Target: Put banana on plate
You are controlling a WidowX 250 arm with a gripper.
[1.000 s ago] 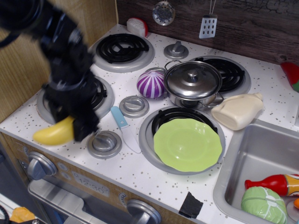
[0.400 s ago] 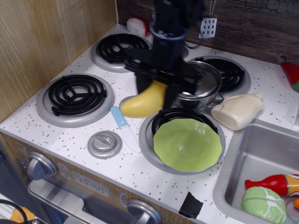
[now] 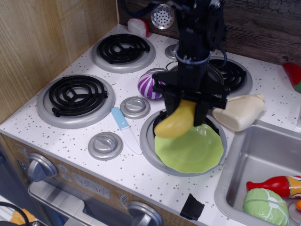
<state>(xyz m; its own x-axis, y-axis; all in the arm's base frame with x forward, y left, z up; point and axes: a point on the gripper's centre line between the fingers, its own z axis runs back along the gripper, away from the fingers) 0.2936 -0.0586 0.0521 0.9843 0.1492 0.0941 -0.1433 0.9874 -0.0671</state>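
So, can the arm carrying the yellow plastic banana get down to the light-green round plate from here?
Probably yes: the yellow plastic banana, held in the gripper, hangs over the light-green round plate, whose surface looks bare.

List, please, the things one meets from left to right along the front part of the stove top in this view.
Front-left burner → knob → toy knife → banana → plate → sink → red bottle

The speckled white stovetop [image 3: 141, 172] carried a blue-handled knife [image 3: 123, 122] near the front edge, a cream bottle [image 3: 241, 112] by the right, probably lying down.
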